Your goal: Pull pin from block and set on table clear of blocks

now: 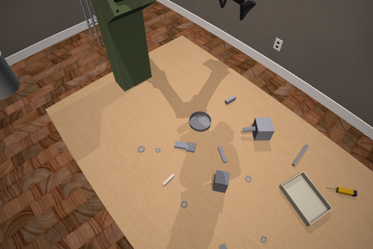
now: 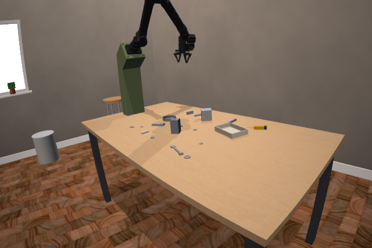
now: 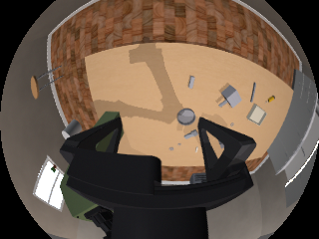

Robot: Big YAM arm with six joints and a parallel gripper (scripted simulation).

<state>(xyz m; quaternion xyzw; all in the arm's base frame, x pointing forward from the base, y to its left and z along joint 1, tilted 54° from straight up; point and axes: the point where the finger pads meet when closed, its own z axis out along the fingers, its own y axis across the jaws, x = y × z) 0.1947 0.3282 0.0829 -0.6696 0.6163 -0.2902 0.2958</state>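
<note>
A grey block (image 1: 263,128) stands on the table with a short grey pin (image 1: 248,129) sticking sideways out of its left face. The block also shows in the exterior view (image 2: 206,114) and in the wrist view (image 3: 230,95). A second, darker grey block (image 1: 221,181) stands nearer the front, with no pin showing. My gripper (image 1: 236,4) is open and empty, high above the table's far side, well apart from both blocks. It also shows in the exterior view (image 2: 182,57) and in the wrist view (image 3: 159,142).
A round shallow dish (image 1: 200,121), an open tray (image 1: 305,198), a yellow-handled screwdriver (image 1: 345,191), several grey bars and washers lie on the table. The green arm pedestal (image 1: 125,29) stands at the back left corner.
</note>
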